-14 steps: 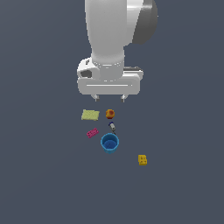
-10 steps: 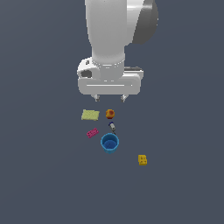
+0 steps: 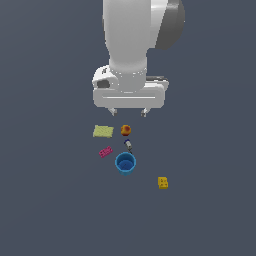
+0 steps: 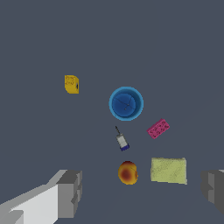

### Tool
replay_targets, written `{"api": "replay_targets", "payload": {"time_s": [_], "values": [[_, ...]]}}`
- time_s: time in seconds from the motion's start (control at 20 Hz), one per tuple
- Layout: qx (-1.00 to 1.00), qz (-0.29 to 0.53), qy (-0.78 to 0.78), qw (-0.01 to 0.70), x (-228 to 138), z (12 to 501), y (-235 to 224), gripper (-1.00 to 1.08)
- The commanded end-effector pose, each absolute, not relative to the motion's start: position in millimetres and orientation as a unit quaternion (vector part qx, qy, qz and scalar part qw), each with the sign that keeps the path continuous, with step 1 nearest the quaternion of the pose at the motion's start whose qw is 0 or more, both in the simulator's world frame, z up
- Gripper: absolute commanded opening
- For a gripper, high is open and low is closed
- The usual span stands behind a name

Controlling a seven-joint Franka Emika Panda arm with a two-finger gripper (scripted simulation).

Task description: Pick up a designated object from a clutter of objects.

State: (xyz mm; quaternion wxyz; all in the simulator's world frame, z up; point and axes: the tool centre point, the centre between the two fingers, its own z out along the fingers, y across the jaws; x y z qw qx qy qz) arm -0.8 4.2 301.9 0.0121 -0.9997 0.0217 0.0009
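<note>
Nothing among the scattered items has shifted since the earlier frames, and the white, smooth-cased hand (image 3: pixel 129 113) has barely moved above them, its two short grey fingers (image 4: pixel 70 192) spread wide with nothing between them. On the flat dark grey table (image 3: pixel 50 210) the small boxy yellow studded toy brick (image 3: pixel 163 182) lies alone, well apart from the others, toward the exterior view's right. The glossy round blue cup (image 3: pixel 125 163) stands upright, mouth open. Near it lie a flat magenta studded brick (image 3: pixel 105 151), a pale yellow-green rough-textured rectangular pad (image 3: pixel 103 131), an orange-red round fruit (image 3: pixel 126 130) and a tiny dark-and-white piece (image 3: pixel 128 145).
</note>
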Motion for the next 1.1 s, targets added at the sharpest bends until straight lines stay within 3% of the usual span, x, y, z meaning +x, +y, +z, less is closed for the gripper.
{"api": "replay_targets", "payload": {"time_s": [0.0,0.55,1.05], "values": [[-1.000,0.001,0.022,0.012,0.1,301.2,4.3,1.00],[-1.000,0.001,0.025,0.006,30.2,276.4,22.3,1.00],[-1.000,0.000,0.030,0.000,82.2,215.2,63.9,1.00]]}}
